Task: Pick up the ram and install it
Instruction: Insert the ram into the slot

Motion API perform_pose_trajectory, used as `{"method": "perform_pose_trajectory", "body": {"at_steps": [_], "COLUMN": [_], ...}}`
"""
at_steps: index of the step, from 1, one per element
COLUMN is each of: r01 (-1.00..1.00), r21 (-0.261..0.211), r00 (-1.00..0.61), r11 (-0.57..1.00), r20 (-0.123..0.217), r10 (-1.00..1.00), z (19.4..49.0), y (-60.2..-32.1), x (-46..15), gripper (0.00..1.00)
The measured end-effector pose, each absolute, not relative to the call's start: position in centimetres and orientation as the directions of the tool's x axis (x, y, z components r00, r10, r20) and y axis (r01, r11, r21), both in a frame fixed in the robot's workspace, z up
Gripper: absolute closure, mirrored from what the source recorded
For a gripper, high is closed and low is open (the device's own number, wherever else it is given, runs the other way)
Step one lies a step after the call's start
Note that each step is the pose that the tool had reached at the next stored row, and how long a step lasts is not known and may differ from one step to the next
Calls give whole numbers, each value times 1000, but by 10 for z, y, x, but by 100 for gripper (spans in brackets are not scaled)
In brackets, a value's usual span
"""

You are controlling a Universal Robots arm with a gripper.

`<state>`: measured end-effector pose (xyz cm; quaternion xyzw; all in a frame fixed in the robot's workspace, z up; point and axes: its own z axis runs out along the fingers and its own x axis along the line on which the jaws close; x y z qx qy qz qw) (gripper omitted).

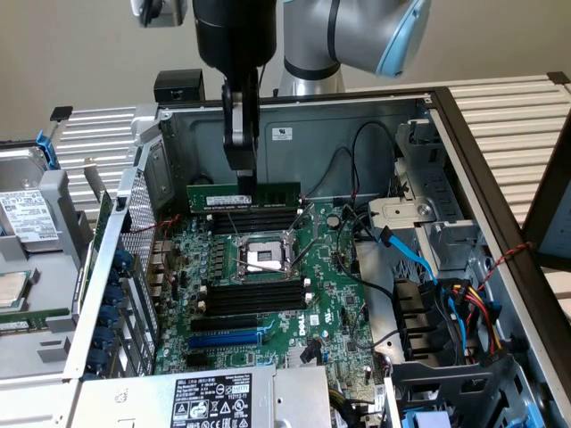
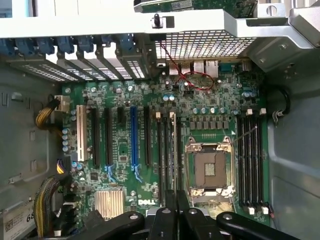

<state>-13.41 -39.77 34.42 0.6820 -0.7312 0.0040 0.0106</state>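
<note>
Green ram is held on edge in the gripper, jaws clamped on it, well above the black memory slots. Alignment appears uncertain; if offset, the stick could be jammed or cracked.

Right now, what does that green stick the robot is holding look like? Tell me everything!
The ram is a long, thin, flat green circuit-board stick with a pale label strip on its face. It stands level on its long edge, pinched near its middle from above by the shut gripper. It is well above the black memory slots beside the processor socket. Its lower edge touches no slot.
</note>
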Motion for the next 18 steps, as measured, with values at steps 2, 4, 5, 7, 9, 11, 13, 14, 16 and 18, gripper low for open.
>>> {"method": "perform_pose_trajectory", "body": {"at_steps": [2,4,5,7,9,11,13,14,16,18], "r01": [-998,-998,-998,-998,-998,-998,-998,-998,-998,-998], "r21": [9,9,9,9,8,9,9,8,9,8], "r00": [-66,-66,-65,-64,-62,-60,-59,-58,-57,-55], "r11": [67,66,65,64,62,61,59,58,57,55], "r20": [21,21,21,21,21,21,21,21,21,21], "r10": [-998,-998,-998,-998,-998,-998,-998,-998,-998,-998], "z": [341,337,335,332,328,325,321,319,315,312], "y": [-398,-398,-398,-398,-398,-398,-398,-398,-399,-399], "x": [-134,-134,-133,-133,-133,-133,-133,-133,-133,-133], "gripper": [88,88,88,88,88,88,88,88,88,88]}}
